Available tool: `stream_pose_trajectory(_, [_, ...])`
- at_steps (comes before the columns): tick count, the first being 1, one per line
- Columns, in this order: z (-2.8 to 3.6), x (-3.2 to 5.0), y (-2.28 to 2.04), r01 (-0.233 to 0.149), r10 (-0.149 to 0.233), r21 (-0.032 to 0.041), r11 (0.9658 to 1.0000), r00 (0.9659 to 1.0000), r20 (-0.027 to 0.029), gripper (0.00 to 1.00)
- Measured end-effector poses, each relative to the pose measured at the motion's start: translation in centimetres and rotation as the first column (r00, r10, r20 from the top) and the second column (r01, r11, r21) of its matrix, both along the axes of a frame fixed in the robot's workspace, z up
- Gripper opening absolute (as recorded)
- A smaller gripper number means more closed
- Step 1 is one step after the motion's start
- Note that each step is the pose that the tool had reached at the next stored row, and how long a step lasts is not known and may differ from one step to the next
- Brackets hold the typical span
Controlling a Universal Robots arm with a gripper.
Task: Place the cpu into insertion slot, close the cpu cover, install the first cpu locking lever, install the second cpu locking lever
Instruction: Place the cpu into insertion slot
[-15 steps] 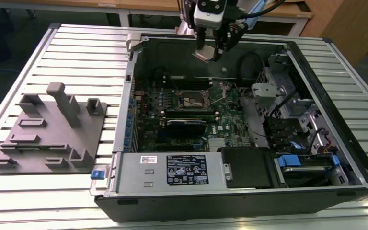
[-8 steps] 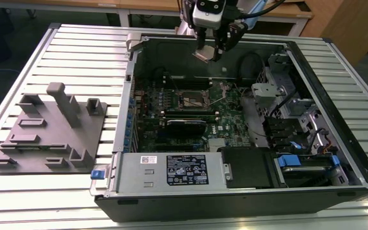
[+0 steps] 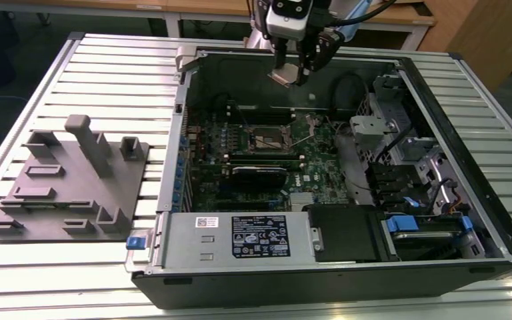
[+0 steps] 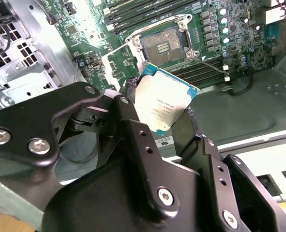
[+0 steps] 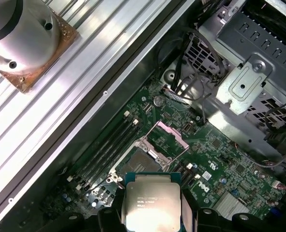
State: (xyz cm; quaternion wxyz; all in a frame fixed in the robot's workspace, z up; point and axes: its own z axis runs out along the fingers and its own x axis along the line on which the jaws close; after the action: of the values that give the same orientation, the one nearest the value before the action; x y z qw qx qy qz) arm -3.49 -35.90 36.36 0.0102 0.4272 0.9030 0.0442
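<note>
fingers (image 4: 133, 130) clamped on the cpu (image 4: 163, 104) by its edges, with the insertion slot (image 4: 164, 44) open well below them. any tilt or misrotation going down could jam a corner and damage the slot.

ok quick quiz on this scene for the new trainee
1. True or false: the pincer is shut on the chip.
2. The socket is: a) empty b) filled c) taped over.
3. Fill in: the grey stand sits on the exterior view's ___ of the computer case.
Key: 1 true; 2 a; 3 left.
</note>
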Motion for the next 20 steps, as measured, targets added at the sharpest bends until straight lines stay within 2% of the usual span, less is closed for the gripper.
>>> stream_pose_trajectory(20, [-0.02, 0.0, 0.0, 0.061, -0.061, 0.0, 0.9981, 0.9981, 0.0, 0.54])
